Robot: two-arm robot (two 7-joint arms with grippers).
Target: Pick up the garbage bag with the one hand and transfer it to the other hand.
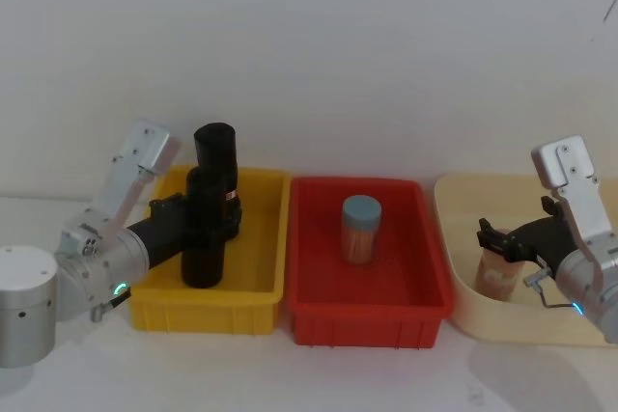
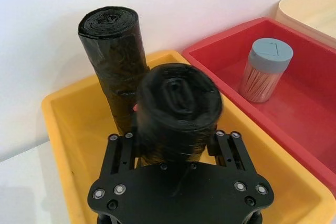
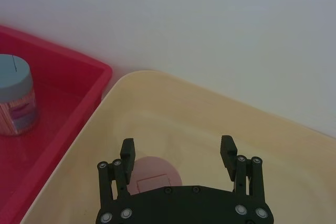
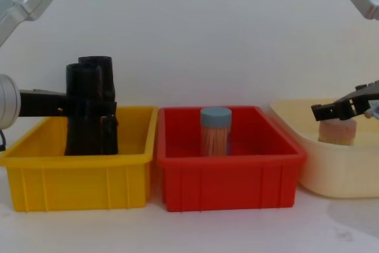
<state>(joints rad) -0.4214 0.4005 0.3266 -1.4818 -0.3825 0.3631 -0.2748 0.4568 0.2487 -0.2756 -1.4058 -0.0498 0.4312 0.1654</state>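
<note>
Two black garbage bag rolls stand in the yellow bin (image 1: 261, 287). My left gripper (image 1: 214, 216), the hand with the green ring, reaches in from the left and is closing on the nearer garbage bag (image 1: 202, 253). The left wrist view shows that roll (image 2: 178, 103) between the closing fingers (image 2: 113, 145), with the second roll (image 2: 113, 51) upright just behind it. From the chest, the nearer roll (image 4: 80, 108) and the left gripper (image 4: 105, 122) sit above the bin wall, which hides the roll's base. My right gripper (image 1: 492, 238) hangs open over the cream tray (image 1: 463, 315).
A red bin (image 1: 372, 320) in the middle holds a clear jar with a blue lid (image 1: 361, 229). A pinkish cylinder (image 3: 157, 174) stands in the cream tray (image 3: 210, 119) beneath the open right gripper (image 3: 177, 151). A white wall rises close behind the bins.
</note>
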